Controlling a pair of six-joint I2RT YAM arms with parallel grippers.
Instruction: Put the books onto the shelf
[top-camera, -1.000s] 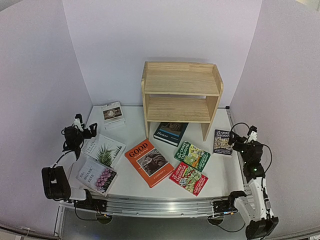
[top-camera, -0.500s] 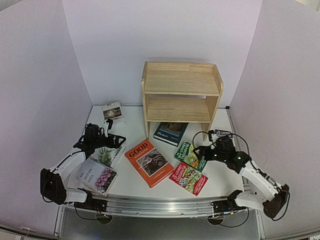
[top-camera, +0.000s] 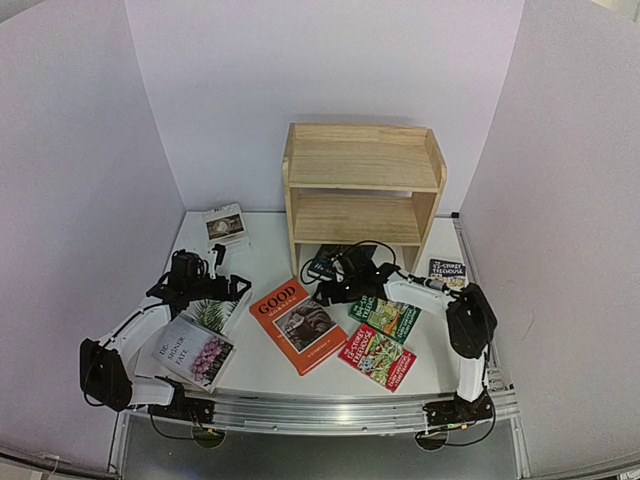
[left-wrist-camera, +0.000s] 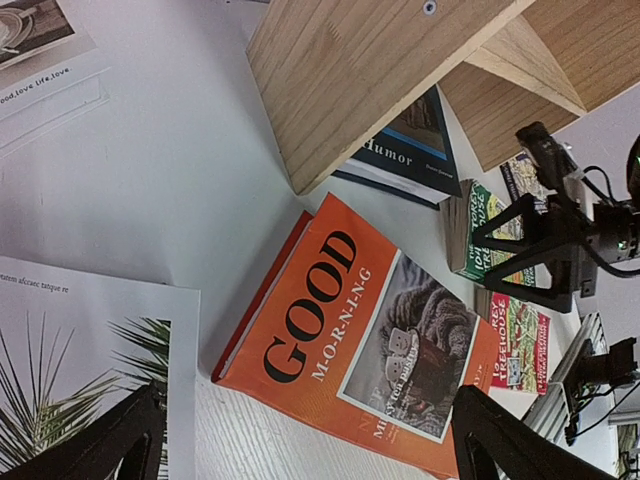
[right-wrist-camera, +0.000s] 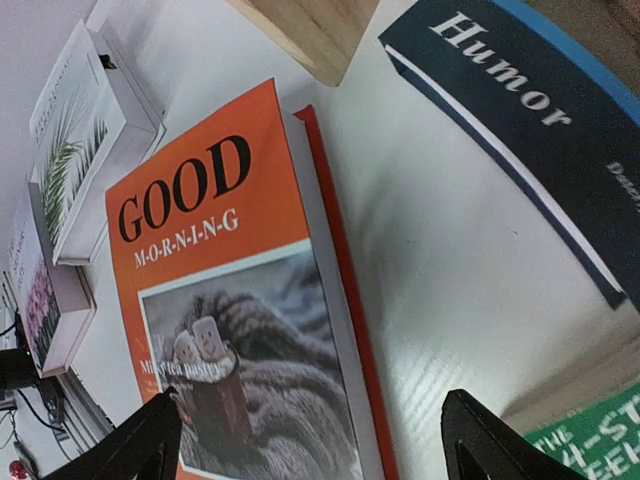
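White walls closed in a pale table (top-camera: 262, 262). From above, the shelf (top-camera: 362, 185) stood at the back with both tiers bare, and the books (top-camera: 378, 357) lay flat on the table in front of it and to its sides. The left gripper (top-camera: 228, 275) hung over the plant book (top-camera: 212, 312), jaws spread wide and empty. The right gripper (top-camera: 322, 280) was stretched across to the shelf's foot, at the orange GOOD book (top-camera: 298, 325).

From the left wrist, the GOOD book lay between the parted fingers. The navy Humor book (left-wrist-camera: 405, 160) sat behind it, one corner seemingly tucked under the shelf beside a side panel.

From the right wrist, the jaws were released and held nothing. They straddled the GOOD book, one finger at its left side and the other over the table just past its red edge.

Either book lay flush with the table, so closing jaws would likely skid over the cover or shove the book along. A pull on the Humor book could catch the side panel and shift the shelf. With both arms near the GOOD book, they might collide.
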